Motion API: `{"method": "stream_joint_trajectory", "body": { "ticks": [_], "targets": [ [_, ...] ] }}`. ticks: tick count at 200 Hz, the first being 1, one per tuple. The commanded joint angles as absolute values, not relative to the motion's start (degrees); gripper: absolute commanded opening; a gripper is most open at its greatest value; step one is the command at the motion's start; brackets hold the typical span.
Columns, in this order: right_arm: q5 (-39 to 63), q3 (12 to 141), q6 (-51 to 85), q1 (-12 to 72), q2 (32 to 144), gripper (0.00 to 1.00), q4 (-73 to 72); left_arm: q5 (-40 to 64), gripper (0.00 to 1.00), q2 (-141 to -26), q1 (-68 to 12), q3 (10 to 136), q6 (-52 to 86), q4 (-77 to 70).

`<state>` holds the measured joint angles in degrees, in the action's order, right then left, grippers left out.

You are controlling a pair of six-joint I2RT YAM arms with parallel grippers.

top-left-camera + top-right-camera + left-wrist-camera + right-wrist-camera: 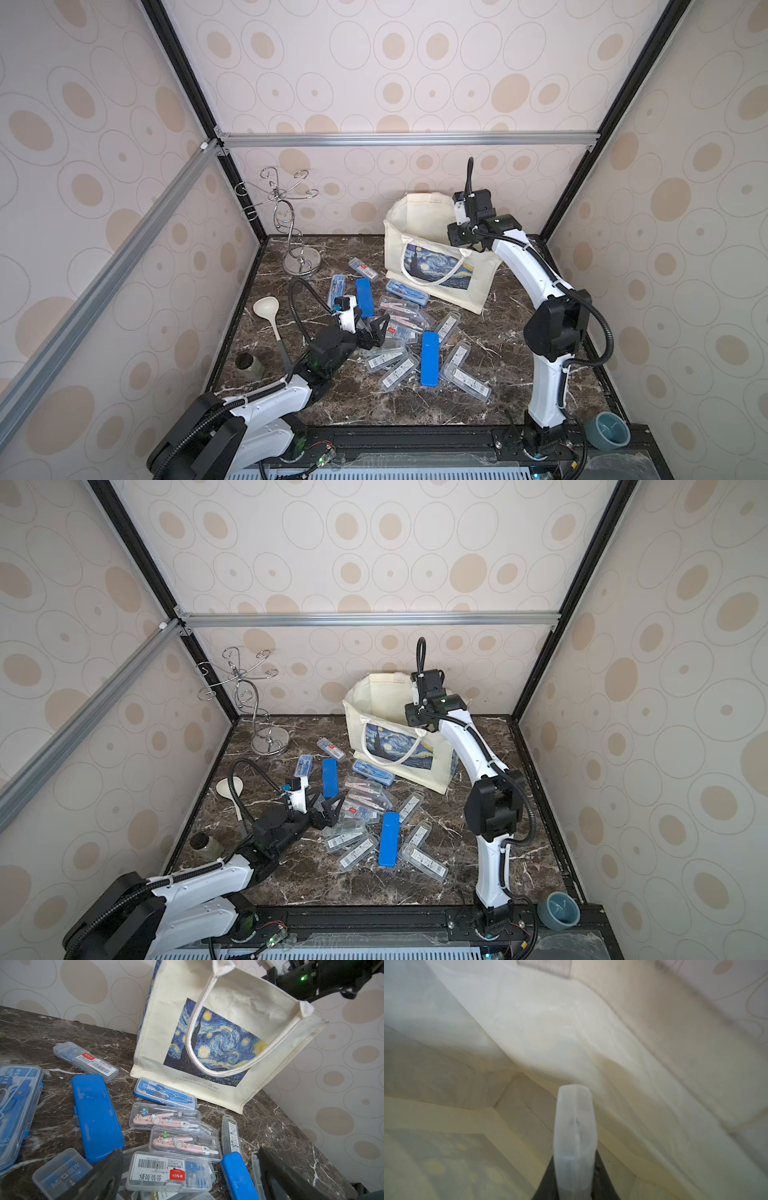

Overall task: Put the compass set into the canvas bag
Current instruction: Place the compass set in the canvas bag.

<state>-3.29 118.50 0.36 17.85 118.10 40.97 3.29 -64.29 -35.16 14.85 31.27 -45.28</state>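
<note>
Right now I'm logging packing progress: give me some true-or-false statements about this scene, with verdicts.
The right pincer holds a clear case at the bag's opening. True.
The left pincer is shut. False: it is open.
The ladle lies in the bag. False: it lies on the table.
Two pink sets lie on the table. True.
The bag lies flat. False: it stands upright.

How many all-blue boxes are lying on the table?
2. One all-blue box lies just beside the left gripper; the other lies nearer the front, among the clear cases. Another might hide under them.
</note>
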Motion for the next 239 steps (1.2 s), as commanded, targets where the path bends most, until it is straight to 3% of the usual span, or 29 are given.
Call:
{"method": "stream_joint_trajectory", "body": {
  "ticks": [1, 139, 181, 207, 239],
  "targets": [
    [-4.4, 121.7, -2.9, 17.4, 119.3, 0.07, 47.3, 2.7, 1.0, -64.9, -35.4, 16.5, 31.8, -47.1],
    [-5.4, 126.7, -1.9, 16.3, 126.2, 0.13, 59.2, -1.9, 1.0, -65.6, -35.4, 18.2, 34.5, -41.3],
    [-5.6, 126.9, -1.6, 16.2, 125.1, 0.26, 58.7, -7.4, 1.0, -66.4, -35.4, 20.6, 36.8, -34.5],
    [-5.4, 126.9, -2.2, 16.3, 124.0, 0.45, 58.0, -11.1, 1.0, -67.1, -35.4, 22.7, 38.0, -29.6],
    [-4.9, 127.0, -2.3, 16.3, 122.1, 0.56, 56.4, -14.6, 1.0, -67.1, -35.1, 23.3, 39.9, -27.0]
  ]
}}
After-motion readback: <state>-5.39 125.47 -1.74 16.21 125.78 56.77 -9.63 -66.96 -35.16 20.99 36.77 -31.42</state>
